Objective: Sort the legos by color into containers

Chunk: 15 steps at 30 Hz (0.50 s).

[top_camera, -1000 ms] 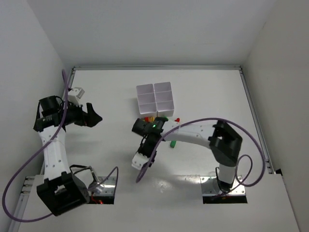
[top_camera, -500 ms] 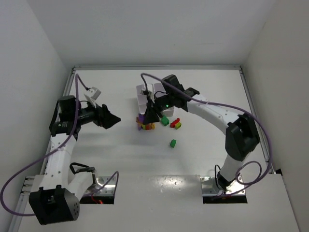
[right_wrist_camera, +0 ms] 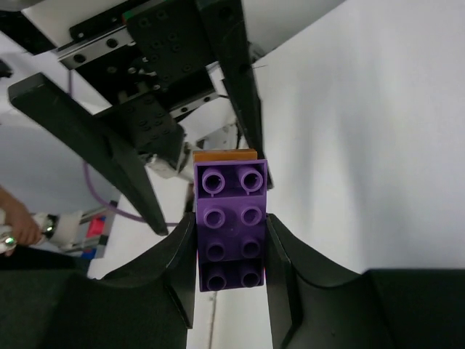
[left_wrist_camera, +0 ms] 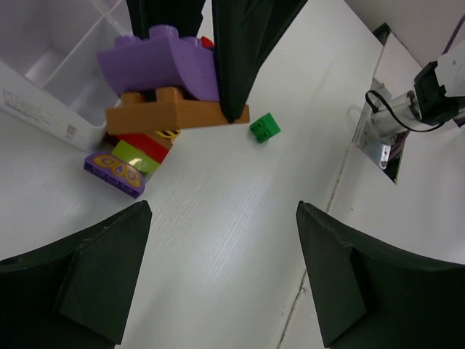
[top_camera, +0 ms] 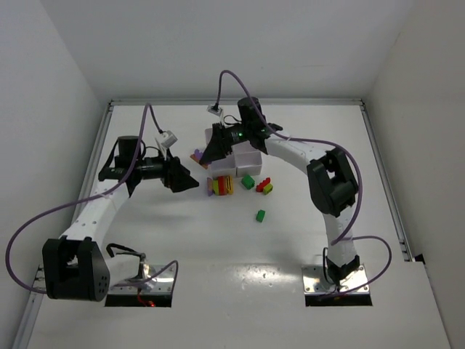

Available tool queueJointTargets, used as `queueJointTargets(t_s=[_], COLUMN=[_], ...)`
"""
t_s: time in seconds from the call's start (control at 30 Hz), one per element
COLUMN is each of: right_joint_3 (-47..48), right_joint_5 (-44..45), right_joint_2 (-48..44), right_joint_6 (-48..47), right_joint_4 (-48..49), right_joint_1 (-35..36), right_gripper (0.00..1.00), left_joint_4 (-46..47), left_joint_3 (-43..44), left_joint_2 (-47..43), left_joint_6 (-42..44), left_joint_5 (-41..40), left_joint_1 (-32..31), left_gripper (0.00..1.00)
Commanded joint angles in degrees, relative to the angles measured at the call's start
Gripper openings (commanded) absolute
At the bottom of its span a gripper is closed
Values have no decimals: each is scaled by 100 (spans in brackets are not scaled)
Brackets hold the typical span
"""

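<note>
My right gripper point(top_camera: 206, 155) is shut on a purple two-by-four brick point(top_camera: 196, 155), held above the table just left of the white containers point(top_camera: 245, 149). The right wrist view shows the brick point(right_wrist_camera: 231, 189) clamped between both fingers of that gripper point(right_wrist_camera: 230, 219), with an orange piece point(right_wrist_camera: 225, 155) at its far end; I cannot tell if the two are joined. My left gripper point(top_camera: 183, 179) is open and empty, left of the brick pile point(top_camera: 220, 186). The left wrist view shows the purple brick point(left_wrist_camera: 160, 62), an orange brick point(left_wrist_camera: 174, 113) and a flat purple piece point(left_wrist_camera: 116, 171).
A green brick point(top_camera: 248, 182) and a red and yellow pair point(top_camera: 264, 186) lie right of the pile. Another green brick point(top_camera: 260, 215) lies alone nearer the arms and shows in the left wrist view point(left_wrist_camera: 265, 127). A container wall point(left_wrist_camera: 43, 102) is at the far left there.
The right gripper has lifted from the pile and moved back-left beside the containers with the purple brick. The left gripper has swung right, closer to the pile.
</note>
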Motion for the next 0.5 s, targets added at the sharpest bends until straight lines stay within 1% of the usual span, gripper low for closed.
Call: queueJointTargets(t_s=[0.0, 0.03, 0.2, 0.4, 0.47], right_joint_3=[226, 147, -275, -600, -653], right_joint_5=[-678, -740, -924, -873, -811], right_joint_2=[-41, -41, -251, -427, -428], right_joint_6=[478, 478, 408, 223, 223], right_joint_4=[755, 816, 1045, 1098, 1168], right_joint_1=[33, 33, 33, 33, 33], right_gripper=[0, 0, 0, 0, 0], left_joint_4=[589, 590, 642, 643, 643], left_joint_3=[305, 384, 805, 1192, 1193], left_joint_2=[2, 80, 598, 907, 1029], left_joint_6=[126, 125, 12, -234, -288], left_joint_5=[495, 557, 1031, 1331, 1393], left_joint_1=[66, 127, 127, 127, 127], left_gripper=[87, 85, 85, 85, 85])
